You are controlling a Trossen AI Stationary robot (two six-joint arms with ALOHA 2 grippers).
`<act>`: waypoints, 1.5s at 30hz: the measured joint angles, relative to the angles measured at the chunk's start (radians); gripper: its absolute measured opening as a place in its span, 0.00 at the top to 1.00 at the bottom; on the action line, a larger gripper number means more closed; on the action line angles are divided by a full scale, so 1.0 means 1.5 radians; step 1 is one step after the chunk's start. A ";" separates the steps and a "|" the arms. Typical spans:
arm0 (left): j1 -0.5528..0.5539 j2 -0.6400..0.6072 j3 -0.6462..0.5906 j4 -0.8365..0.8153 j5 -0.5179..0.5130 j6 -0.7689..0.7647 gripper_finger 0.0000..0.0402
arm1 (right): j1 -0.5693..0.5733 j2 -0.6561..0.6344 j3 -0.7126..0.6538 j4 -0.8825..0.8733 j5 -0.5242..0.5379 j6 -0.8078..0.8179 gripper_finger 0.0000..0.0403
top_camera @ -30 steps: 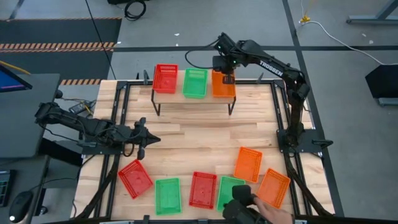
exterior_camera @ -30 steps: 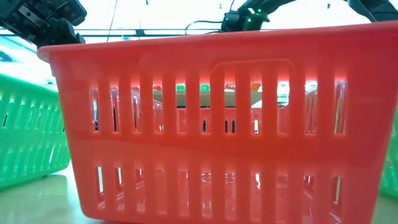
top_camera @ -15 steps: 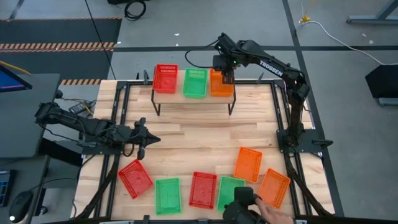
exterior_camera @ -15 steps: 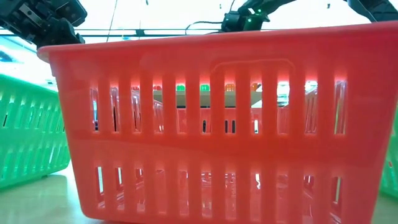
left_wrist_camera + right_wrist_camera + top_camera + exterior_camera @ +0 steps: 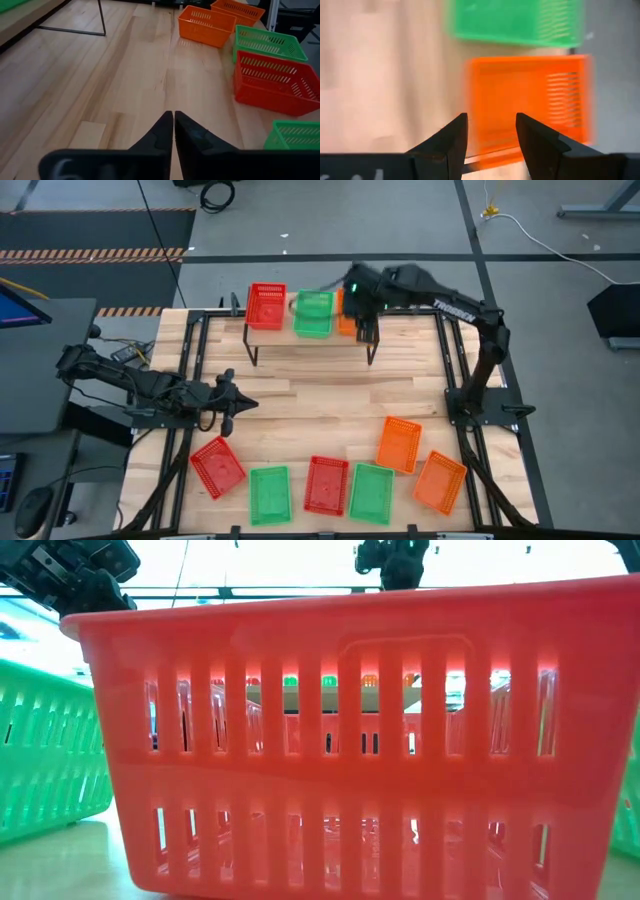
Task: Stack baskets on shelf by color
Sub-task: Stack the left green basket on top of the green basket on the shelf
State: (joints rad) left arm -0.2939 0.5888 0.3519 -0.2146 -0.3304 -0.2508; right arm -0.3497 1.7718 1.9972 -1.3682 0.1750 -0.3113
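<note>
Right gripper (image 5: pixel 490 135): fingers spread, nothing held, hovering above shelf (image 5: pixel 310 340). Directly ahead of fingertips: orange basket (image 5: pixel 530 107) on shelf. Beyond it: green basket (image 5: pixel 517 22), then red basket (image 5: pixel 266 305). Left gripper (image 5: pixel 173 130): clenched, empty, above table (image 5: pixel 125 75); remaining baskets ahead.

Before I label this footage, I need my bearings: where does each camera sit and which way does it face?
High view: overhead, straight down on both arms, the shelf and table.
Low view: table height, facing a red basket up close.
Left wrist view: past the shut left gripper across the table.
Right wrist view: past the open right gripper down at an orange basket.
Shared: that orange basket also shows from overhead.
</note>
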 joint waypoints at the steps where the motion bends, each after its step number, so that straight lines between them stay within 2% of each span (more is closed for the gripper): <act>1: 0.000 0.000 0.000 0.000 0.000 0.000 0.93 | 0.023 0.002 0.000 -0.024 0.000 0.025 0.57; 5: 0.000 0.000 0.000 0.000 0.000 0.000 0.91 | 0.118 0.007 -0.002 -0.083 0.000 0.137 0.57; 9: 0.000 0.001 0.000 0.000 0.000 0.000 0.91 | 0.212 0.006 -0.013 -0.078 -0.035 0.250 0.57; 17: -0.020 0.014 0.001 0.029 0.010 -0.023 0.91 | 0.381 0.007 -0.124 -0.010 -0.049 0.443 0.56; 25: -0.097 0.050 0.001 0.132 0.048 -0.057 0.89 | 0.518 0.007 -0.217 0.152 -0.037 0.574 0.52; 31: -0.192 0.136 0.001 0.281 0.052 -0.048 0.89 | 0.604 0.007 -0.291 0.269 0.002 0.643 0.52; 34: -0.230 0.192 0.021 0.320 0.052 -0.037 0.89 | 0.631 0.007 -0.304 0.333 0.010 0.647 0.52; 40: -0.299 0.319 0.111 0.324 0.036 -0.015 0.89 | 0.672 0.007 -0.309 0.350 0.012 0.673 0.52; 45: -0.354 0.439 0.213 0.287 0.014 -0.012 0.89 | 0.704 0.007 -0.343 0.362 -0.026 0.748 0.52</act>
State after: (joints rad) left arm -0.8245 1.2480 0.6719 0.2167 -0.3091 -0.2688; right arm 0.7065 1.7824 1.4824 -0.8258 0.1361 0.8101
